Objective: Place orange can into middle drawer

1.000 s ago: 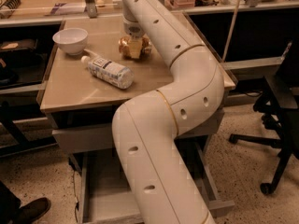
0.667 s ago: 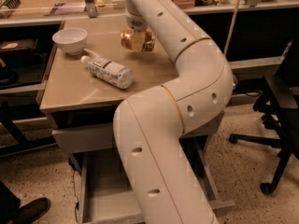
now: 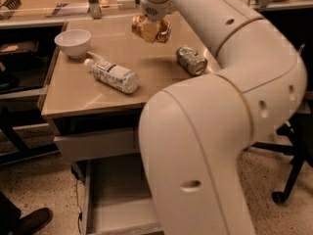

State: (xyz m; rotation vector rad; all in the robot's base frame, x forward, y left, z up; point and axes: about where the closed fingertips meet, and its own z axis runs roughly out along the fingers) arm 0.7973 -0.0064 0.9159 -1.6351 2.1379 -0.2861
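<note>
My gripper (image 3: 151,27) is shut on the orange can (image 3: 150,29), a dented golden-orange can, and holds it lifted above the back middle of the beige tabletop (image 3: 78,92). The white arm runs from the gripper down the right side of the view and fills the foreground. The middle drawer (image 3: 110,199) is pulled open below the table's front edge, its grey floor showing at the bottom left of the arm; the arm hides its right part.
A silver-green can (image 3: 191,59) lies on its side at the right of the tabletop. A clear white-labelled bottle (image 3: 112,75) lies on its side at left centre. A white bowl (image 3: 72,42) stands at the back left. A shut grey drawer front (image 3: 98,143) sits above the open drawer. A black chair base (image 3: 288,180) stands at right.
The gripper has lifted the orange can off the tabletop and carried it up. The silver-green can, hidden before by the arm, now shows.
</note>
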